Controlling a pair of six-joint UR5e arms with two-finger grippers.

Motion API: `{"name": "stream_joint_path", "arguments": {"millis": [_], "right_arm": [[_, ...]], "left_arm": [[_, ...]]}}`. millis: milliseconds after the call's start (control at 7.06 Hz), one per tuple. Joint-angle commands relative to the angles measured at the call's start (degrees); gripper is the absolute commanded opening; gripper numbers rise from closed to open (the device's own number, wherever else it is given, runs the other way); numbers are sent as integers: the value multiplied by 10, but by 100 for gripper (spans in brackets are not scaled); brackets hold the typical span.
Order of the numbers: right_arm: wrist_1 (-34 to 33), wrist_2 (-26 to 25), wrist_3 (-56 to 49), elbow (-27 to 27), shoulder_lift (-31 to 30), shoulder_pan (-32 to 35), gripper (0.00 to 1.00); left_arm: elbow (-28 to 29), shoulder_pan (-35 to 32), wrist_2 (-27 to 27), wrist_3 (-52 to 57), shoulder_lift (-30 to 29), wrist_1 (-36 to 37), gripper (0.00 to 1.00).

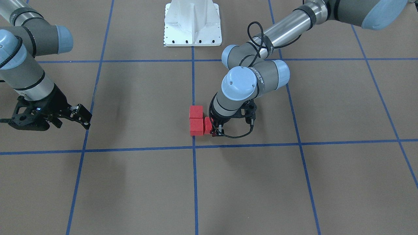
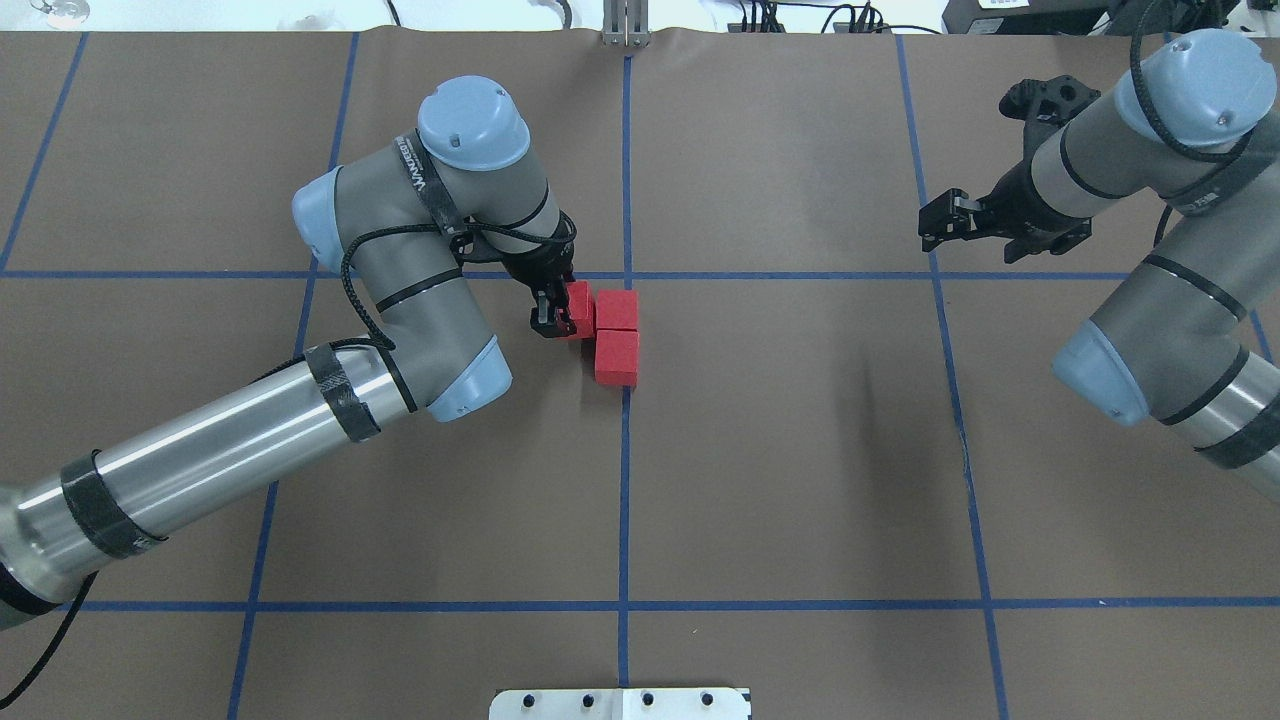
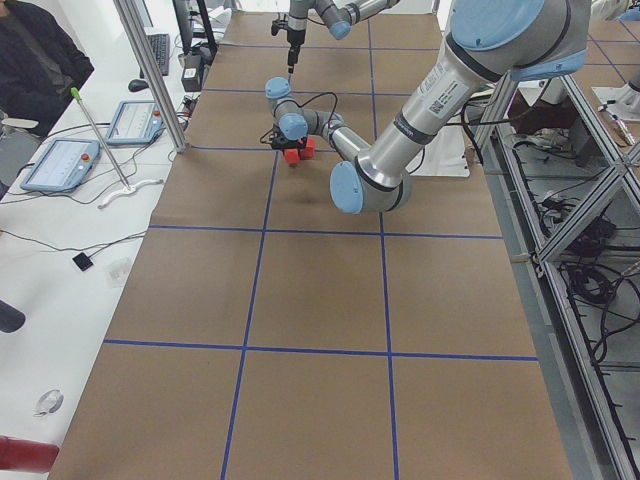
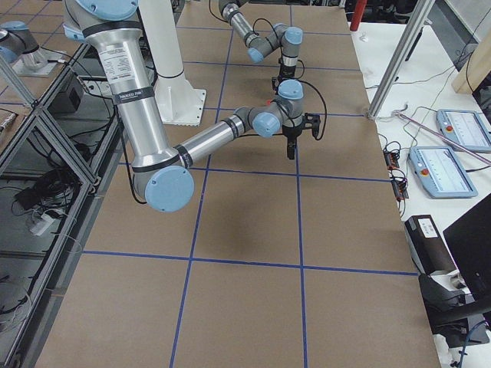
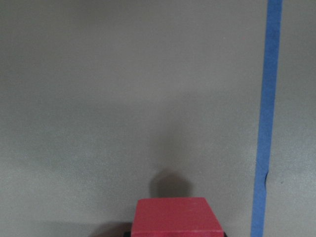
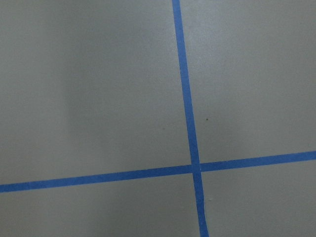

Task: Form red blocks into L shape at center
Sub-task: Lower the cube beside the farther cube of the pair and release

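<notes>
Gripping one of the red blocks (image 2: 579,307), the left gripper (image 2: 553,311) is pointing straight down at the worktop (image 2: 800,450), its fingers (image 2: 541,322) clenched on two opposite sides of the cube. The overhead view is showing this block pressed against the side of a second red block (image 2: 617,310). Whether the held block is resting on the surface or sitting just above it cannot be told.

A third red block (image 2: 616,358) is lying flush against the second one, on the side nearer the robot. These two blocks are forming a short row along the middle blue tape line at the center (image 2: 625,450) and are partly covering that line. The held block is sitting on the robot's left of the farther block of the row, so the three cubes are making an L.

The right gripper (image 2: 938,226) is hanging over the worktop well apart from the blocks, near another blue tape line. Whether its fingers are released or clenched cannot be told. The right wrist view is showing only brown surface and a tape crossing.
</notes>
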Motion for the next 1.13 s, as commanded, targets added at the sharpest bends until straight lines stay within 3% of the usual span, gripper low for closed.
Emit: {"name": "stream_joint_path", "arguments": {"millis": [0, 708, 850, 991], "right_arm": [[0, 0, 0, 0, 0, 0, 100], [0, 0, 0, 0, 0, 1, 100], [0, 0, 0, 0, 0, 0, 100], [0, 1, 0, 1, 0, 0, 100]], "left_arm": [[4, 0, 0, -4, -1, -6, 0], [5, 1, 0, -6, -1, -8, 0], [6, 2, 0, -8, -1, -14, 80], [8, 7, 1, -19, 0, -19, 100]]}}
